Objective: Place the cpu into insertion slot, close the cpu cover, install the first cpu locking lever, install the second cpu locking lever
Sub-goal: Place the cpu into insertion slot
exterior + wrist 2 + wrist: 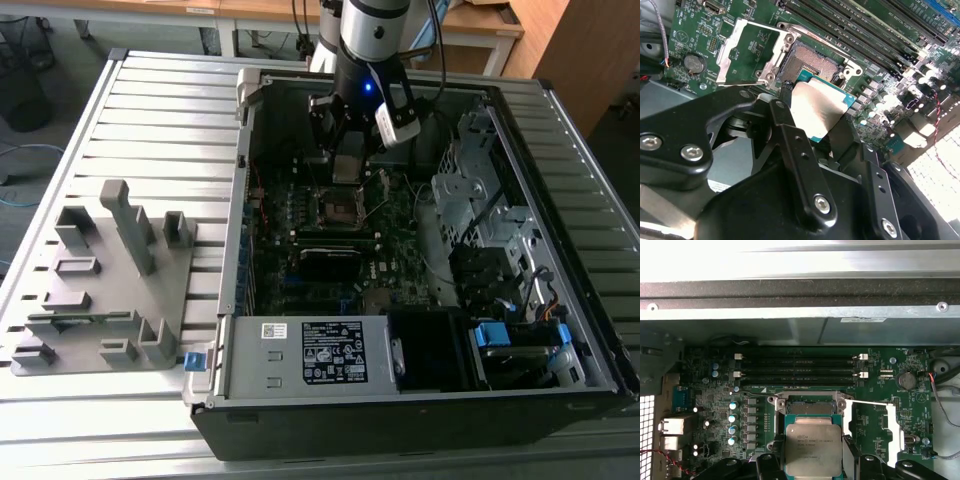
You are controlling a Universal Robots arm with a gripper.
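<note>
My gripper (346, 172) hangs inside the open computer case, shut on the cpu (816, 111), a flat silver-grey square chip with a green edge. In both wrist views the chip sits between the black fingers (789, 131) just above the insertion slot (811, 63), partly overlapping it. From the first wrist view the cpu (813, 449) covers the near half of the insertion slot (808, 408). The cpu cover (753, 52) is swung open and lies flat beside the slot; it also shows as the cpu cover (874, 426) in the first wrist view. The insertion slot (338, 207) lies just in front of the gripper, toward the memory slots.
Long black memory slots (797, 368) run beside the socket. A power supply (320, 355) fills the case's near side, and a metal drive cage (470, 190) stands at the exterior view's right. A grey parts fixture (110, 270) rests on the slatted table at the exterior view's left.
</note>
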